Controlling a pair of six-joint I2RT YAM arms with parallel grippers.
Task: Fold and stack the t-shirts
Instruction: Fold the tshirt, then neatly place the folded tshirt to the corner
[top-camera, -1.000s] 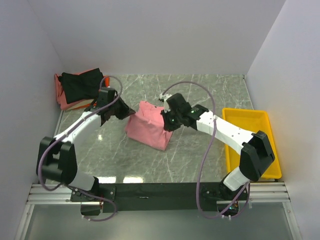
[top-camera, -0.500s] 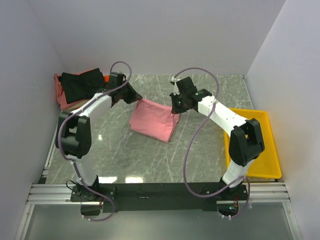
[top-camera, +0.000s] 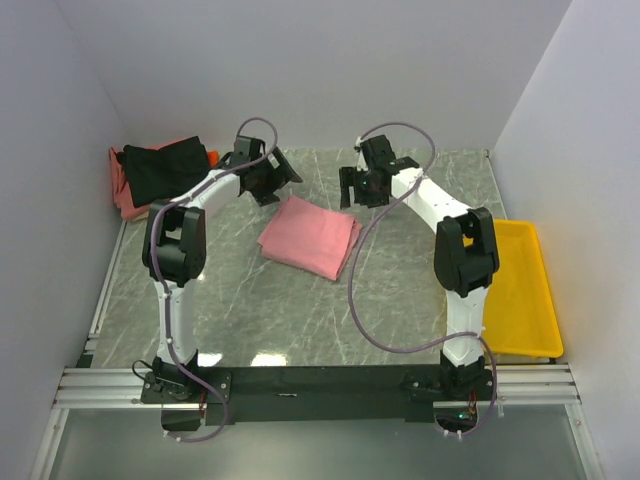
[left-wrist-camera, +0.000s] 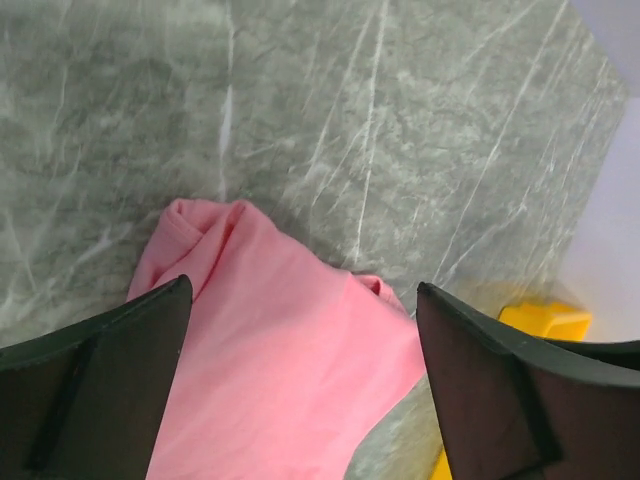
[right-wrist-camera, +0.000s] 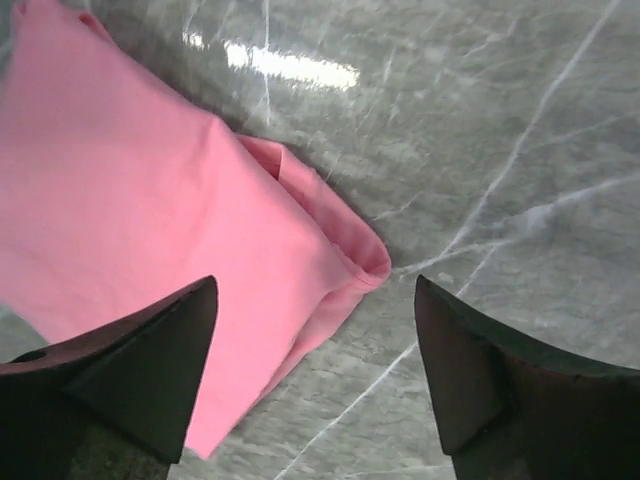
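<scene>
Now the left pincer (top-camera: 274, 178) and right pincer (top-camera: 361, 187) hang open, empty, by the folded pink shirt (top-camera: 310, 238); grabbing one layer only may undo the fold.

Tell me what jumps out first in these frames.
The salmon-pink t-shirt, lying folded in the middle of the marble table, draws the eye first. The left gripper and right gripper are both open near its far corners, holding nothing. Next come the stack of folded shirts, black on top, in the far left corner, and the yellow bin at the right edge.
</scene>
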